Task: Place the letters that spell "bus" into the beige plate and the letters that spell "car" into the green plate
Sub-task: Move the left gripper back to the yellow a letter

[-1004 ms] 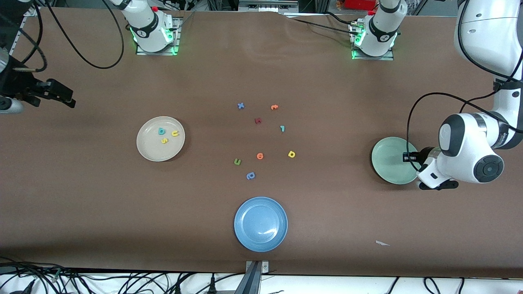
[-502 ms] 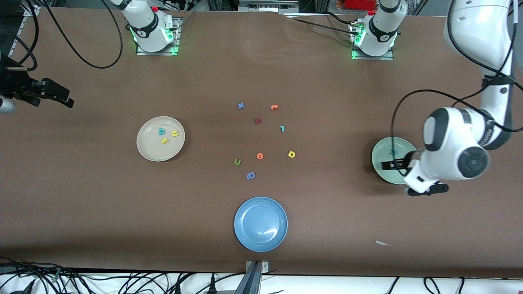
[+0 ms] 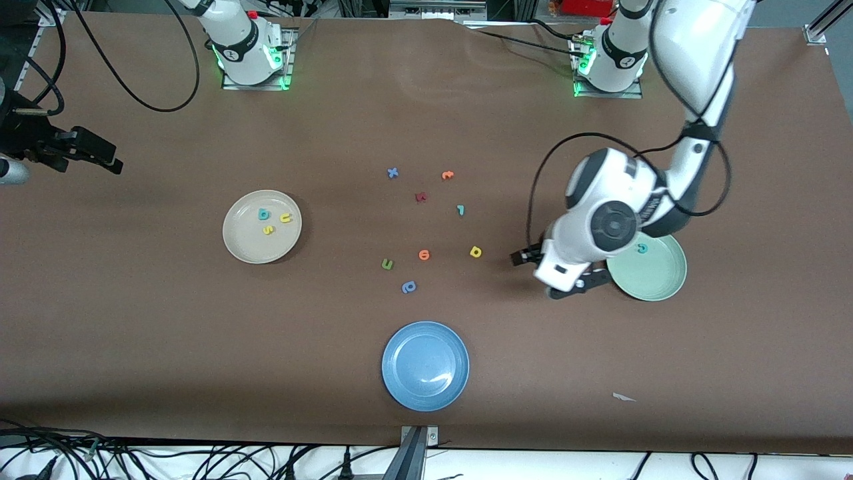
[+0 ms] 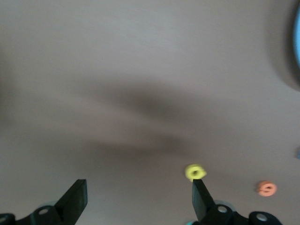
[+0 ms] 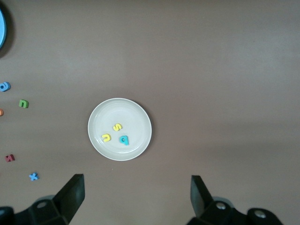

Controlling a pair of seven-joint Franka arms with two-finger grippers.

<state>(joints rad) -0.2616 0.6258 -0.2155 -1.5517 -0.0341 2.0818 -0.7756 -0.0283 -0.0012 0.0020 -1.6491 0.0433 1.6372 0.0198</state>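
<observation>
Brown tabletop is carrying scattered foam letters and three plates. Inside the beige plate (image 3: pixel 262 227) the teal b (image 3: pixel 264 214), yellow u (image 3: pixel 285 218) and yellow s (image 3: pixel 268 229) are lying together. One teal c (image 3: pixel 642 248) is sitting in the green plate (image 3: pixel 656 270). Hanging with empty jaws spread beside that plate, the left gripper (image 3: pixel 523 258) is facing the yellow a (image 3: pixel 475 252); the teal r (image 3: pixel 460 210) is lying nearby. Waiting with jaws apart, the right gripper (image 3: pixel 100 157) is hovering at the right arm's end of the table.
</observation>
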